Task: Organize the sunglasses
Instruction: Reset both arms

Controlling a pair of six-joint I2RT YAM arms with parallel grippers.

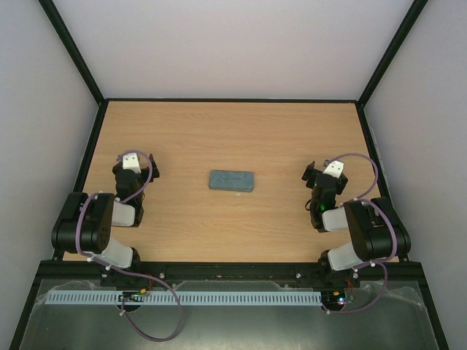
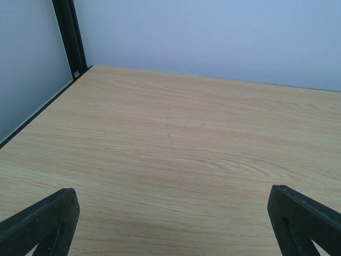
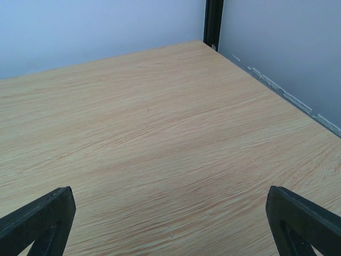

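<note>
The pink sunglasses are not in view in any frame. A grey-blue oblong case [image 1: 231,181] lies shut in the middle of the wooden table. My left gripper [image 1: 135,162] rests at the left, well apart from the case, jaws wide open and empty; its wrist view shows only bare wood between the fingertips [image 2: 45,221]. My right gripper [image 1: 327,172] rests at the right, also apart from the case, open and empty, with bare wood between its fingertips [image 3: 42,216].
The table [image 1: 233,131] is ringed by a black frame and pale walls. A frame post [image 2: 68,34] stands at the far left corner and another post [image 3: 213,24] at the far right corner. A white cable strip [image 1: 190,297] runs along the near edge.
</note>
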